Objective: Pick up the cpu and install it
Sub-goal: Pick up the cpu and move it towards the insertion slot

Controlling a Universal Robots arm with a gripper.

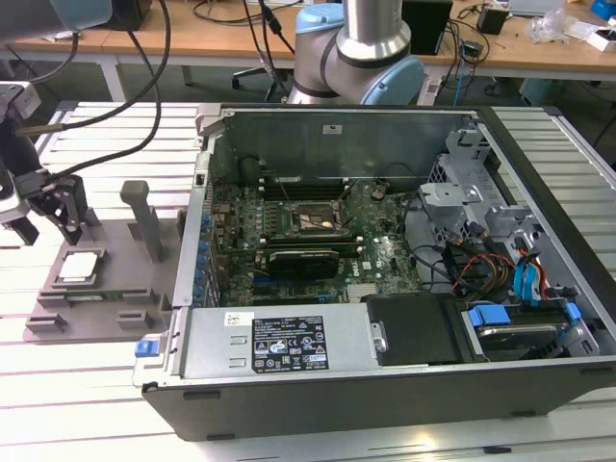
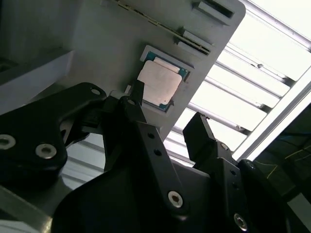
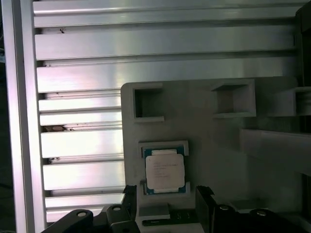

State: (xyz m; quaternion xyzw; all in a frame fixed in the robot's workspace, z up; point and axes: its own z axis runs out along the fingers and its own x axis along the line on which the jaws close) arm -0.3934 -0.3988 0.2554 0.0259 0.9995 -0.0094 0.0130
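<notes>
Second wrist view: the claw (image 2: 169, 114) hangs empty, fingers apart, near the cpu (image 2: 158, 82) lying flat in its tray (image 2: 87, 53). First wrist view: the cpu (image 3: 165, 170) sits centred between them, so squaring to its edges seems key. Exterior view: the claw (image 1: 46, 229) hovers over the tray (image 1: 111, 310).

Worktable (image 1: 87, 385): silvery aluminium slats, long grooves between them, bright glare patches along near edge.
Far side: 1 long wooden desk (image 1: 231, 43), pale top, running across whole exterior view.
On desk: loose black cables (image 1: 221, 12), black box (image 1: 428, 24), pale clutter (image 1: 563, 24) at exterior view's right.
Space under desk dim.
</notes>
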